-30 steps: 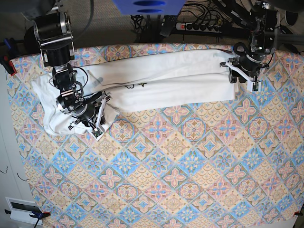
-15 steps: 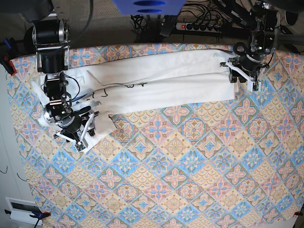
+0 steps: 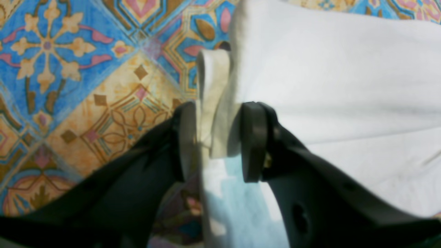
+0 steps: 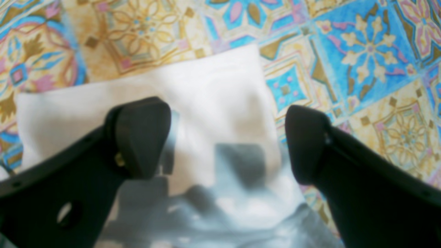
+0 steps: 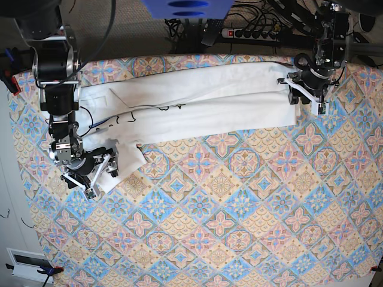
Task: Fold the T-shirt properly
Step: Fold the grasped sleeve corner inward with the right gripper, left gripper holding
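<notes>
Base view: T-shirt (image 5: 203, 104), white, lies as a long folded band across the far part of the patterned tablecloth (image 5: 227, 227); left gripper (image 3: 215, 141) pinches its bunched hem edge, likely anchoring that end; right gripper (image 4: 227, 137) hovers over the sleeve end, fingers wide apart, nothing held.

left pincer (image 3: 215, 141) clamping T-shirt (image 3: 330, 69) hem

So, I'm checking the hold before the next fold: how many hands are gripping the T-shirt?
1. The left hand pinches the T-shirt at its edge; the right hand is open above the white fabric, gripping nothing.
</notes>
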